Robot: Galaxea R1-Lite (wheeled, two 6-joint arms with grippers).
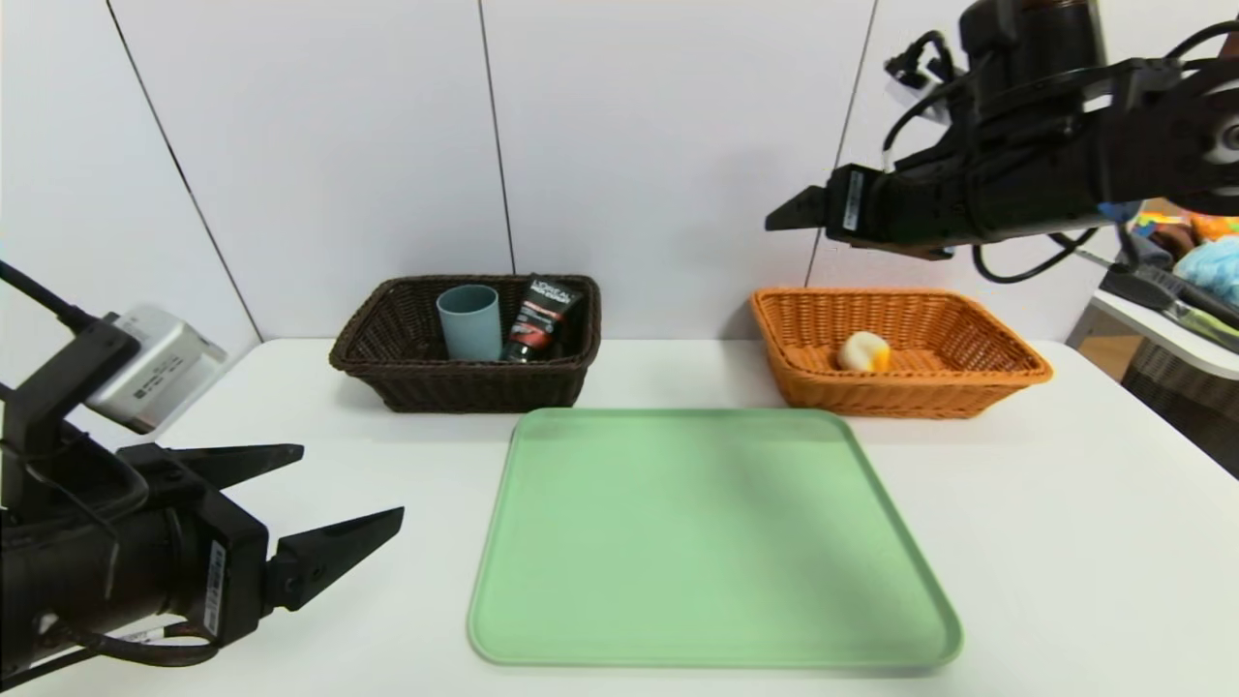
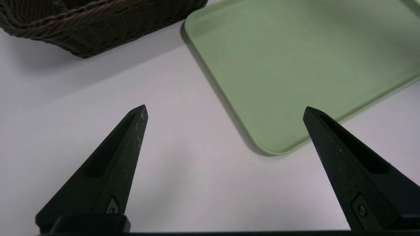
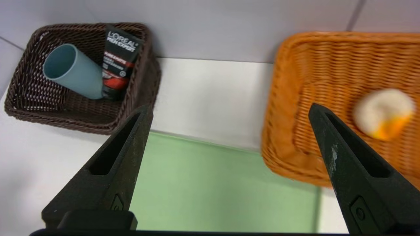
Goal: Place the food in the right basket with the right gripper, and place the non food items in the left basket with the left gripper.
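your sorting looks finished from here: the green tray [image 1: 714, 542] in the middle of the table [image 1: 1065, 542] carries nothing. the food piece [image 1: 863, 351], pale and rounded with an orange patch, lies on the floor of the orange basket [image 1: 1007, 373] on your right. the blue cup [image 1: 469, 322] and the black tube [image 1: 542, 318] lean together inside the dark basket [image 1: 387, 373] on your left.

the right gripper [image 3: 229, 113] hangs high above the table near the orange basket, fingers spread wide and holding nothing. the left gripper [image 2: 224, 109] hovers at the left edge of the table beside the tray, also spread and empty.

if you have to lift the food again, treat it as light and probably soft, possibly smooth enough to roll; close across its widest part and squeeze gently. the cup looks stiff and light, so pinch its wall at the rim. the tube should give under pressure and may be slick, so take it across the flat body, not by the cap.
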